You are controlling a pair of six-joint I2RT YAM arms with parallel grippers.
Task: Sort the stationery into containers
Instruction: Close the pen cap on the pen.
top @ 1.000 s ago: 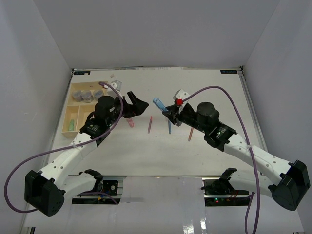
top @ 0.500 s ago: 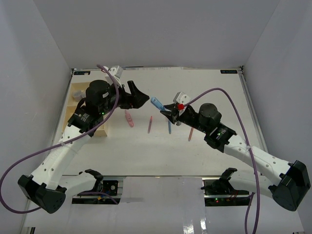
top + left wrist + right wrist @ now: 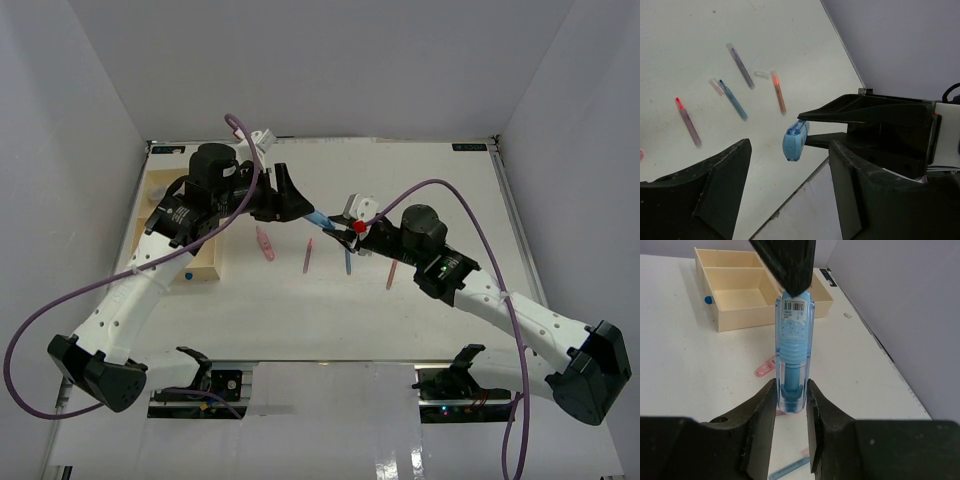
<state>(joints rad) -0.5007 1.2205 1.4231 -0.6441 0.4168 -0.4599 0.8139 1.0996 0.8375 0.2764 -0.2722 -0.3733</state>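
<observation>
While the right claw (image 3: 790,396) pinches the blue pen (image 3: 793,340) above the desk (image 3: 430,185), its long axis points toward 10 o'clock, free end between the wide-spread jaws of the left claw (image 3: 788,150); tray (image 3: 747,319) at 9 o'clock.

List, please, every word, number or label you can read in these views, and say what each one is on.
No text reads clearly enough to quote.
The barcode sticker on the blue pen-shaped item in the right gripper: bars and a row of digits, too small to read.
Two dark stickers at the far corners of the table: too small to read.
The loose pens: no print visible.
</observation>
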